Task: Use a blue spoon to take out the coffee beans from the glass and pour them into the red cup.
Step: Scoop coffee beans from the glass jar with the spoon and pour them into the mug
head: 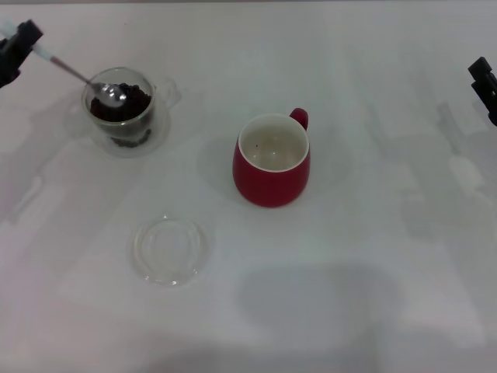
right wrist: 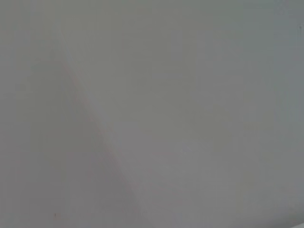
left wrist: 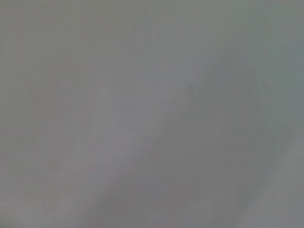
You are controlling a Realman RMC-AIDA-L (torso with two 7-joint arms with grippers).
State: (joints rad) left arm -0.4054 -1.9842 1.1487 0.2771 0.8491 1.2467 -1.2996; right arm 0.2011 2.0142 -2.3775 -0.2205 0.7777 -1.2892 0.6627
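Left gripper: far left edge of the head view, dark fingers closed on the pale-blue handle end of the blue spoon; only partly in frame.
Blue spoon: held at a slant, handle up and out toward the left gripper, metal neck running down over the rim of the glass, shiny bowl sitting on top of the beans inside it.
Coffee beans: dark heap filling the lower part of the glass, the spoon bowl resting against its left side; a few beans show through the wall lower down.
Glass: clear, upright, far-left part of the table, its side handle faint on the right; well apart from the red cup.
Red cup: upright near the table's middle, to the right of the glass and nearer the robot; loop handle on the far right side; white inside looks bare apart from a dark speck or two.
Glass dish: shallow, clear, round, lying flat on the table nearer the robot than the glass, left of the red cup, touching neither.
Right gripper: at the far right edge of the head view, away from everything; cannot tell how its fingers stand.
Table: white surface under all of it.
Wrist views: both show only a plain grey-white surface, nothing to identify.
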